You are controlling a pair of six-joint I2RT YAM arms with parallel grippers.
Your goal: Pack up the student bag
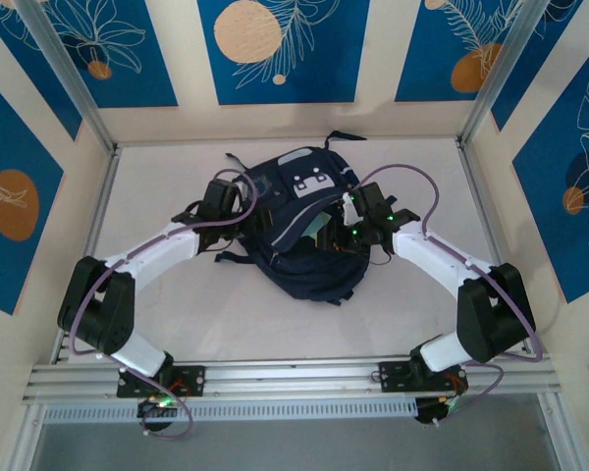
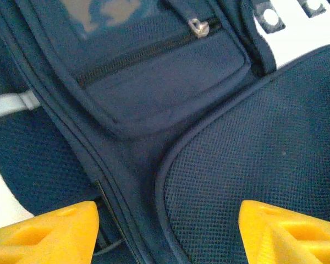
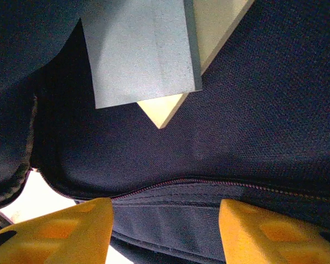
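Risk: left claw (image 2: pixel 168 220) and right claw (image 3: pixel 165 217) both released at the student bag (image 1: pixel 304 250), so its mouth may sag shut.

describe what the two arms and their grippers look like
The left arm and right arm match: white links, bulky black joints, and a thin lilac cable looping along each. The left gripper and right gripper have chunky yellow wedge-shaped fingers. Small green lights glow by the right wrist.
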